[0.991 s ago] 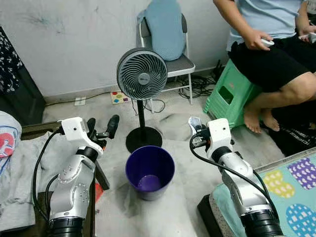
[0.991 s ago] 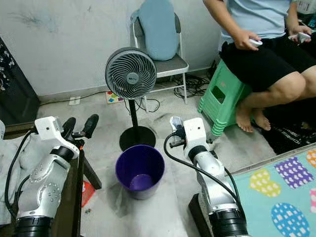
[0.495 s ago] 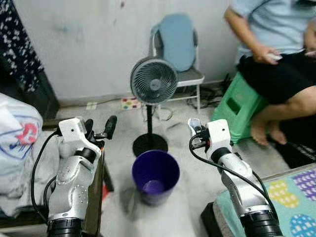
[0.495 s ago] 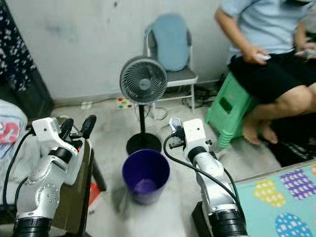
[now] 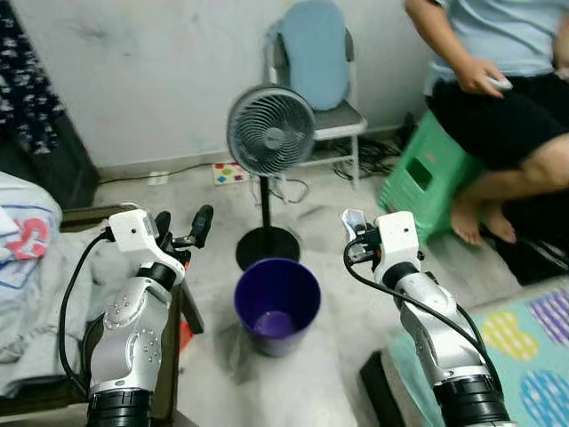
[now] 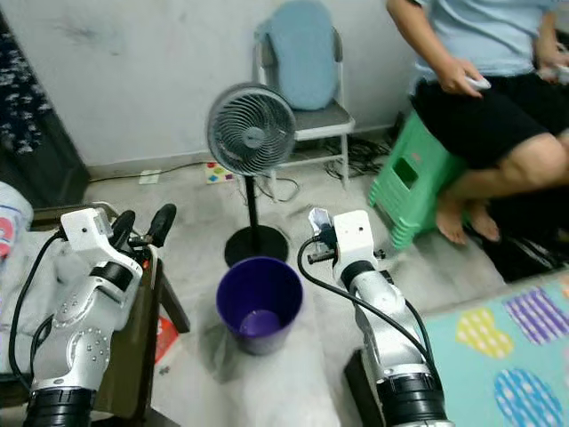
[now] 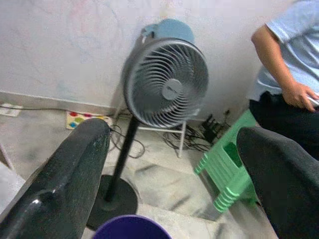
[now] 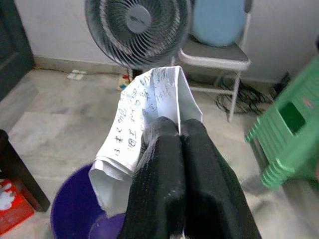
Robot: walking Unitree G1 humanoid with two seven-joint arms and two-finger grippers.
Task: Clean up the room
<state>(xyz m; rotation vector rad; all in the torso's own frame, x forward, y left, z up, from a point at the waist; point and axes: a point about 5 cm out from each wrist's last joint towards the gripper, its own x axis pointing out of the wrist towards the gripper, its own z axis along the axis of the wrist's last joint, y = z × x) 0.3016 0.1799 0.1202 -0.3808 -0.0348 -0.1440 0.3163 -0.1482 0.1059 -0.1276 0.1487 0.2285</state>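
A crumpled sheet of paper [image 8: 149,124] with handwriting on it is pinched between the 2 black fingers of the right gripper [image 8: 180,130], which are clenched tight on it. The right gripper [image 5: 353,233] is held up to the right of a purple bin [image 5: 276,302] that stands on the floor between the 2 arms. The left gripper [image 5: 182,229] is raised to the left of the bin, its fingers [image 7: 75,164] spread apart and grasping nothing. Just beyond the bin stands a fan [image 5: 270,133] on a round black base, with a chair [image 5: 313,80] against the far wall. At the far right a person [image 5: 498,71] sits on a green stool [image 5: 416,178].
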